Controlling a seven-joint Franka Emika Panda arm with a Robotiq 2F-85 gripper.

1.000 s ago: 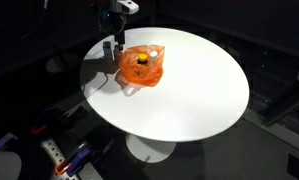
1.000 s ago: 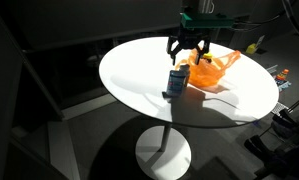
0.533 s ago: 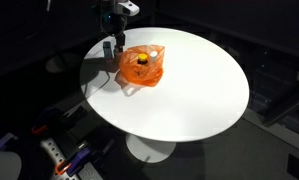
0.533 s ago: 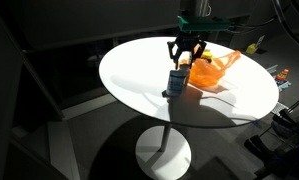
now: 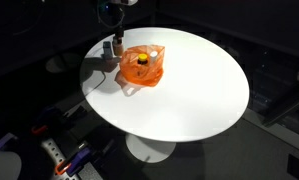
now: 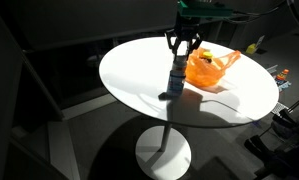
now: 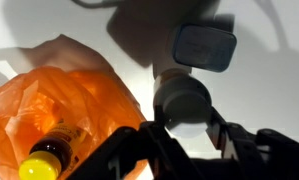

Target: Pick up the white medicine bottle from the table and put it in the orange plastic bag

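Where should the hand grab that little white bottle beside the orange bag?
Probably from straight above, closing on its round sides near the top: the white medicine bottle stands upright, and the grey-blue bottle and orange plastic bag crowd it sideways.

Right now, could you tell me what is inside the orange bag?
A yellow-and-dark object shows through the bag. A small white object shows beside it. The crinkled plastic folds cover the rest of the inside, so I cannot tell whether anything else is in there.
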